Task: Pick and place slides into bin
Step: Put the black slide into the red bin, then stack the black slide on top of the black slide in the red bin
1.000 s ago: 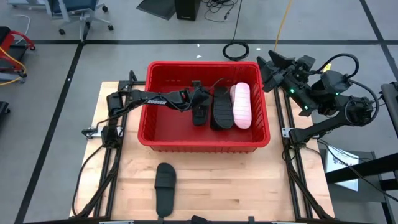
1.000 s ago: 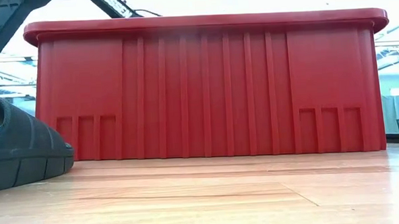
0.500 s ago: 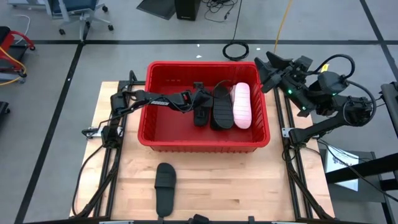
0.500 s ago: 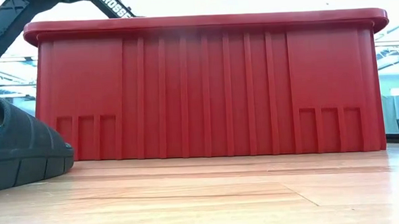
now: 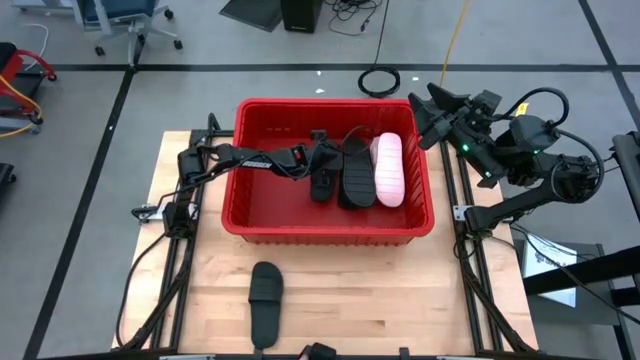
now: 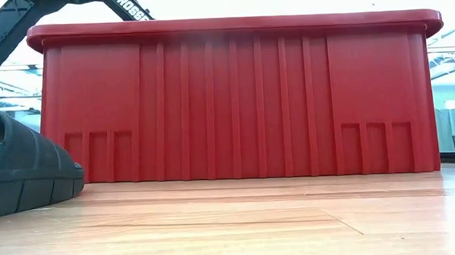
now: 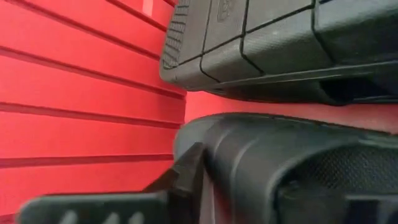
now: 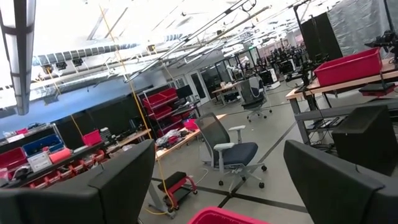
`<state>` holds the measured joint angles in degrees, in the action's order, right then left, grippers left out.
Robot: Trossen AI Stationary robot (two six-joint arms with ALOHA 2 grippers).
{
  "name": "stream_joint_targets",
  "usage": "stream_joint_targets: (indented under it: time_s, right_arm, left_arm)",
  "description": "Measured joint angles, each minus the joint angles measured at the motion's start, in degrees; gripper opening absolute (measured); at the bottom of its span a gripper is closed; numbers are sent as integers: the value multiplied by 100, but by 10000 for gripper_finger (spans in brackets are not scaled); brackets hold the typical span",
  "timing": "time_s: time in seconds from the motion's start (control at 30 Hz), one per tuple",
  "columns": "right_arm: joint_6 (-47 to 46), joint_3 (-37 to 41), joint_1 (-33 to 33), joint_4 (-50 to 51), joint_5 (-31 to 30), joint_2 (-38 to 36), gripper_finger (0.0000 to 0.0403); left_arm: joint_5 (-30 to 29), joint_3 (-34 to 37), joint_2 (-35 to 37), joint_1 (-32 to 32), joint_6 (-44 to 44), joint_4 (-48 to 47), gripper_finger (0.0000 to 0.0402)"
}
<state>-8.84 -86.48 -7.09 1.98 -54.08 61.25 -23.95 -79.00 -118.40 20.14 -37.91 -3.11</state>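
Note:
The red bin (image 5: 330,232) stands mid-table and fills the low view (image 6: 234,96). Inside lie a black slide (image 5: 356,172) and a pale pink slide (image 5: 388,170), side by side. My left gripper (image 5: 320,160) reaches in over the bin's left rim and is at a second black slide (image 5: 320,185), which fills the left wrist view (image 7: 280,168). Another black slide (image 5: 265,300) lies sole-down on the table in front of the bin and also shows in the low view (image 6: 22,175). My right gripper (image 5: 425,105) is open and empty, raised beyond the bin's right rim. My left gripper is opening at the black slide at its far end (image 5: 320,170), coming in level from the table's left. One finger (image 7: 93,208) lies against the slide's edge (image 7: 193,165); the slide hides the other. The slide lies inside the bin, beside the other black slide (image 7: 249,43).
The bin's ribbed wall (image 7: 81,99) is close beside my left gripper. Bare wood table (image 5: 400,300) lies in front of the bin. The right wrist view looks out between its fingers (image 8: 124,180) into the room, with chairs and benches.
My left arm has reached a little farther into the bin toward the table's right. The black slide at its gripper has stayed about where it was.

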Motion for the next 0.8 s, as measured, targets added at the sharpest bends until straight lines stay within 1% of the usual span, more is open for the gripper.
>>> stream_joint_targets:
  time_s: [0.2, 0.37, 0.5, 0.63, 0.7, 0.73, 0.8]
  right_arm:
    - [70, 0, 0, 4, 7, 0, 348]
    - [199, 0, 0, 8, 9, 0, 348]
    - [245, 0, -2, 9, 11, 2, 348]
    - [248, 0, -2, 22, 11, 0, 348]
    - [249, 0, -2, 25, 12, 0, 348]
    - [248, 0, -2, 29, 13, 0, 348]
    - [249, 0, -2, 44, 13, 0, 348]
  left_arm:
    - [-19, 0, 18, -58, 52, 19, 163]
    - [-53, -4, 155, -189, 66, -78, 201]
    - [-354, -7, 260, -272, 100, -210, 217]
    - [-602, -4, 419, -297, 178, -550, 219]
    - [-598, -7, 552, -297, 268, -587, 219]
    - [-546, -6, 637, -295, 331, -706, 219]
    - [-405, -7, 762, -304, 476, -650, 221]
